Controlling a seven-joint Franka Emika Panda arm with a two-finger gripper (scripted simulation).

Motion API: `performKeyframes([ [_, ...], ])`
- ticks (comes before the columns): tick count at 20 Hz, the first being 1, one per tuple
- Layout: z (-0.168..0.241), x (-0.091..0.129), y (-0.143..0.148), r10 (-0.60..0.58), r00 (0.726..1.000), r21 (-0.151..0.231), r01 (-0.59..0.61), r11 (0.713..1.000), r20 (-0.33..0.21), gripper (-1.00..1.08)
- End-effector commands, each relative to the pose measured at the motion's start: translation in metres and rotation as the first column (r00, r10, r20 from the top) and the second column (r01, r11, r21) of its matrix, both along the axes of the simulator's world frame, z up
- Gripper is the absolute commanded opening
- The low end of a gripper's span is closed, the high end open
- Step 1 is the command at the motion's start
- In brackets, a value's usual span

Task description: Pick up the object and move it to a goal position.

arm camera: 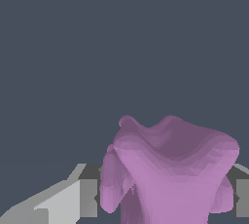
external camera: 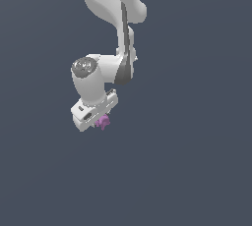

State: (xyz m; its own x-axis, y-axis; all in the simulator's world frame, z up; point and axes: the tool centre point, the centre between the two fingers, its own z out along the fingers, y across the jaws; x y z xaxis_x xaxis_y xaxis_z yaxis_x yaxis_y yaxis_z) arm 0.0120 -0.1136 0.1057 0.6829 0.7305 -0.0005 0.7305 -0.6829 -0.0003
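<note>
In the exterior view we see the white Panda arm (external camera: 110,33) reaching down from the top of the picture against a plain dark slate-blue backdrop. Its wrist bends toward the exterior view's left, and the gripper (external camera: 101,120) sits at the lowest end, a pale blocky hand tilted so that one corner points down. Just under that hand, touching its lower edge, we make out the object (external camera: 103,121), a small pinkish-purple lump, tiny against the hand. From this view we see only a few stubby bumps poking out; the fingers themselves are hidden behind the hand's body, and no surface is drawn under the lump.

The wrist view gives us what the outer camera cannot. Here the object (arm camera: 170,169) fills much of the picture, a matte, knobbly mass with rounded prongs rising from a broad body. A grey finger (arm camera: 85,196) stands hard against one flank, and a sliver of the other finger (arm camera: 241,196) shows at the opposite flank, so we read the claw as pinching the lump between its two pads. Beyond the lump this view shows only the same flat dark backdrop, with nothing else in sight.
</note>
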Motion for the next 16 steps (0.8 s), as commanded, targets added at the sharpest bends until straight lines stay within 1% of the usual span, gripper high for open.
performKeyframes([
  [1, 0.024, -0.001, -0.002, 0.000, 1.000, 0.000, 0.000, 1.000, 0.001, -1.00],
  [16, 0.199, -0.008, -0.018, 0.001, 1.000, 0.001, -0.001, 1.000, 0.001, -1.00],
])
